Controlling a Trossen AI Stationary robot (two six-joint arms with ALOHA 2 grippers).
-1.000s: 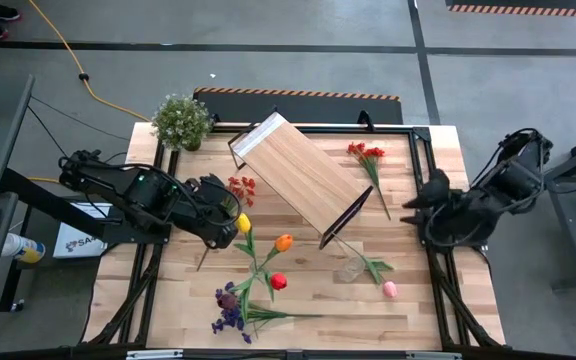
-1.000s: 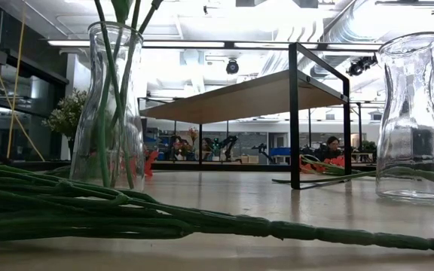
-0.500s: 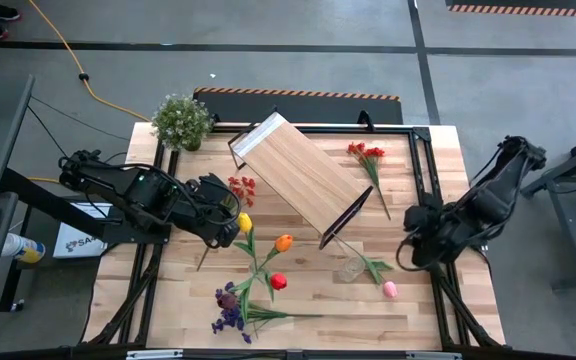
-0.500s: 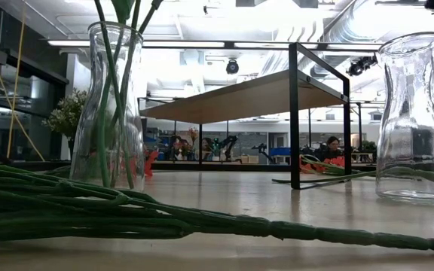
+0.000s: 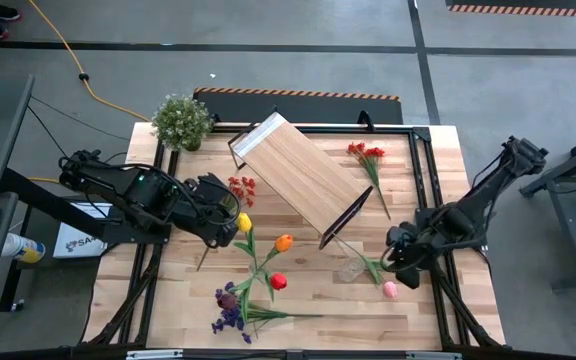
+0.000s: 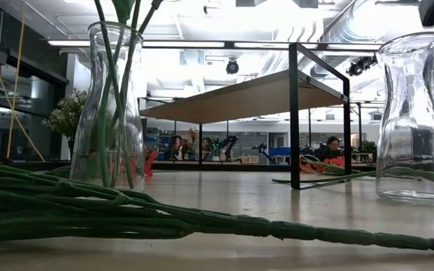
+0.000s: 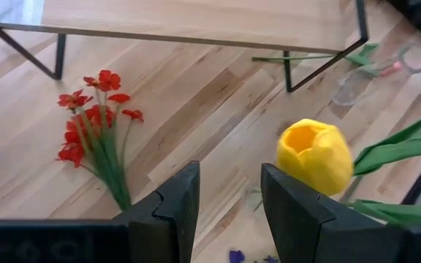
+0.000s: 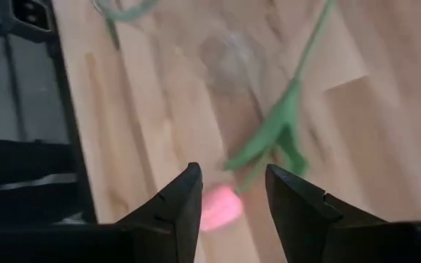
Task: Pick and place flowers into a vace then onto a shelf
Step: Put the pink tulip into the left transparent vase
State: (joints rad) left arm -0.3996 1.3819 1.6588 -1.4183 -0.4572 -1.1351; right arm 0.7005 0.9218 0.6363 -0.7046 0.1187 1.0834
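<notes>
A butcher-block bench carries a light-wood shelf on a black frame, set diagonally near the bench's far edge. Two clear glass vases show in the low view: one holding green stems, one empty.

Flowers lie loose on the bench. A yellow tulip, an orange tulip, a red tulip, a maroon tulip and a purple spray cluster near the near edge. One pink tulip lies toward the near right corner, beside a clear vase. Two red sprays lie apart: one by the shelf's left side, one toward the far right corner. A bushy potted plant stands at the far left corner.

The left gripper hangs just beside the yellow tulip, fingers parted, grasping nothing. The right gripper hovers above the pink tulip, fingers spread, holding nothing.
</notes>
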